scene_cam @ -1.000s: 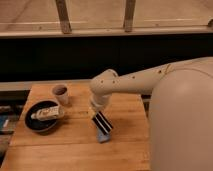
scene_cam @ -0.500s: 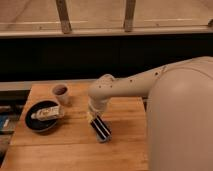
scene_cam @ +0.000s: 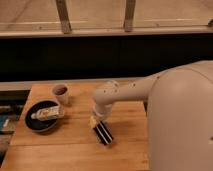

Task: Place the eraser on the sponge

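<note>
The black eraser with thin pale stripes lies low over the wooden table, slanting down to the right in the camera view. My gripper reaches down from the white arm and meets the eraser's upper end, shut on it. The blue-grey sponge sits right under the eraser. Only thin edges of it show along the eraser's long sides; the rest is hidden. Whether the eraser rests on it I cannot tell.
A black bowl holding a whitish-beige oblong thing stands at the table's left. A small cup stands behind it. The robot's white body covers the right side. A dark wall runs behind the wooden table.
The arm has come down and the eraser has moved lower with it, onto the spot where the blue sponge showed. The sponge is now almost covered.
</note>
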Available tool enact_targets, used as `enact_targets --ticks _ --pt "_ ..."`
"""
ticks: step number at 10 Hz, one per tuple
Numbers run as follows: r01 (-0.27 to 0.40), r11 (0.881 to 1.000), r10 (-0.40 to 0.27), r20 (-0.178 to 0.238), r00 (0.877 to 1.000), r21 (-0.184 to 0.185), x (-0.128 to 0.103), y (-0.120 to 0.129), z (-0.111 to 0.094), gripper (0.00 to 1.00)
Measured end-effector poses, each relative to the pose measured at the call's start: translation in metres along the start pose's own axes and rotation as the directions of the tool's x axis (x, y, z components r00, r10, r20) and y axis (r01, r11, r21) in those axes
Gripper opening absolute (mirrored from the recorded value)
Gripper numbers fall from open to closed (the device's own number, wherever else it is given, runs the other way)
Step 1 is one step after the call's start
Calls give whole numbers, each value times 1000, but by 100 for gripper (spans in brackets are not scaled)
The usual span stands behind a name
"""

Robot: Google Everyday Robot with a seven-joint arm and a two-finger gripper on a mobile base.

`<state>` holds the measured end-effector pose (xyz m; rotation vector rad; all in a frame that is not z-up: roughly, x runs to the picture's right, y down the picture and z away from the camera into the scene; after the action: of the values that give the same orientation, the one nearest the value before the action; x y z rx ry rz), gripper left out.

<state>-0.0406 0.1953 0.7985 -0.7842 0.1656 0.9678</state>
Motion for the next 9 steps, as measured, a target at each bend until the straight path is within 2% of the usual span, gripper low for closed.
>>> enact_targets --ticks 1,2,3,5,9 --pt "-6 1000 6 -5 1000 -6 2 -2 4 2" --pt "-10 1000 10 -7 1000 -10 2 -3 6 8" --pt "-8 1000 8 -12 1000 -9 1 -3 7 20" --pt "1 1000 -1 -20 1000 -4 -3 1 7 38" --pt "-2 1000 2 -21 1000 -3 -2 0 7 41"
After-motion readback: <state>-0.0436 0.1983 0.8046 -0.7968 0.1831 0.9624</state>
